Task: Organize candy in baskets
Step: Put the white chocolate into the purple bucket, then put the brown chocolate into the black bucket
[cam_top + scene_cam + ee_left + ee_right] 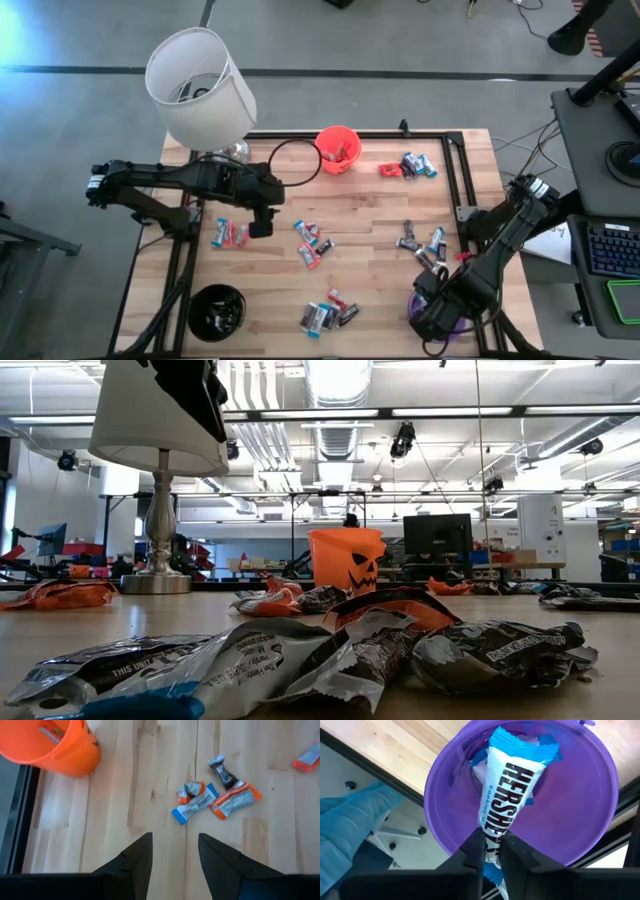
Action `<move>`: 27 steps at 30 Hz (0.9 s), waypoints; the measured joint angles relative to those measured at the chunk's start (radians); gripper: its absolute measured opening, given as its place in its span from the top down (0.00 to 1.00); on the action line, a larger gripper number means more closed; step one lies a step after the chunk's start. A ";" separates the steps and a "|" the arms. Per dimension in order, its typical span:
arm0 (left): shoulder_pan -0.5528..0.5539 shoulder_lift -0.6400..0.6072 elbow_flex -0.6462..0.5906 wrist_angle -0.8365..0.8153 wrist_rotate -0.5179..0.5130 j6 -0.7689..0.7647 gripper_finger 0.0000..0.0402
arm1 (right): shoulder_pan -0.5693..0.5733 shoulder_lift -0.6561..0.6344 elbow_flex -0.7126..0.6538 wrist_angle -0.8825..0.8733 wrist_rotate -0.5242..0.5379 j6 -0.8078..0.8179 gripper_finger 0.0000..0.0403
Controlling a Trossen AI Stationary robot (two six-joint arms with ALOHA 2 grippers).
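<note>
Candy (501,795), a light, crinkly blue-and-white wrapped bar, hangs over the purple basket (592,815) at the table's near right corner, its tail pinched between the narrow fingers of the right gripper (489,851). The slippery wrapper looks best held by its flat crimped end. The left gripper (175,852) hovers with fingers partly open and empty near loose candies (215,800) mid-table.

Two matte black jointed arms (180,180), (500,245); black wedge-shaped fingers (137,862); white label at right arm's elbow.
</note>
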 joint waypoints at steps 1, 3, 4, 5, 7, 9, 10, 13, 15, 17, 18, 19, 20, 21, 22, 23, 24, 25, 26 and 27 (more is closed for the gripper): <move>0.000 0.000 0.000 0.012 0.000 0.000 0.65 | 0.000 0.000 0.000 -0.001 0.000 0.000 0.86; 0.000 0.000 0.000 0.032 0.000 0.000 0.65 | 0.000 0.000 0.000 -0.001 0.000 -0.001 0.82; 0.000 0.000 0.000 0.042 0.000 0.000 0.65 | 0.000 0.000 0.000 -0.001 0.000 -0.001 0.80; 0.000 0.000 0.000 0.053 0.000 0.000 0.65 | 0.000 0.000 0.000 -0.001 0.000 -0.001 0.78; 0.000 0.000 0.000 0.070 0.000 0.000 0.65 | 0.000 0.000 0.000 -0.001 0.000 -0.004 0.75; 0.000 0.000 0.000 0.091 0.000 0.000 0.65 | 0.000 0.000 0.000 -0.001 0.000 -0.012 0.71; 0.000 0.000 0.000 0.103 0.000 0.000 0.65 | 0.000 0.000 0.000 -0.001 0.000 -0.012 0.70; 0.000 0.006 0.000 0.157 0.000 0.000 0.65 | 0.000 0.000 0.000 -0.001 0.004 -0.011 0.67; 0.000 0.012 0.000 0.179 0.000 0.000 0.65 | -0.001 0.000 0.000 -0.001 0.029 -0.008 0.66; 0.000 0.024 0.000 0.205 0.000 0.000 0.65 | -0.001 0.000 0.000 0.001 0.085 -0.001 0.65; 0.000 0.031 0.000 0.205 -0.001 0.000 0.65 | -0.001 0.000 0.000 0.002 0.113 0.000 0.65; 0.000 0.040 0.000 0.201 0.000 0.000 0.65 | -0.001 0.000 0.000 0.002 0.136 0.003 0.65; 0.000 0.048 0.000 0.201 0.000 0.000 0.65 | -0.002 0.000 0.000 0.003 0.156 0.009 0.65; 0.000 0.057 0.000 0.199 -0.001 0.000 0.65 | -0.002 0.000 0.000 0.003 0.174 0.018 0.65; 0.000 0.065 0.000 0.194 -0.001 0.000 0.65 | -0.003 0.000 0.000 0.000 0.186 0.034 0.65; 0.000 0.076 0.000 0.189 0.000 0.000 0.65 | -0.003 0.000 0.000 -0.002 0.201 0.047 0.66; 0.000 0.087 0.000 0.189 0.000 0.000 0.65 | -0.003 0.000 0.000 -0.009 0.221 0.067 0.66; 0.000 0.097 0.000 0.190 -0.001 0.000 0.65 | -0.005 0.000 0.000 -0.022 0.248 0.094 0.66; 0.000 0.108 0.000 0.189 0.000 -0.002 0.65 | -0.007 0.000 0.000 -0.040 0.278 0.125 0.66; 0.000 0.118 0.000 0.190 -0.001 -0.007 0.65 | -0.011 0.000 0.000 -0.063 0.310 0.160 0.66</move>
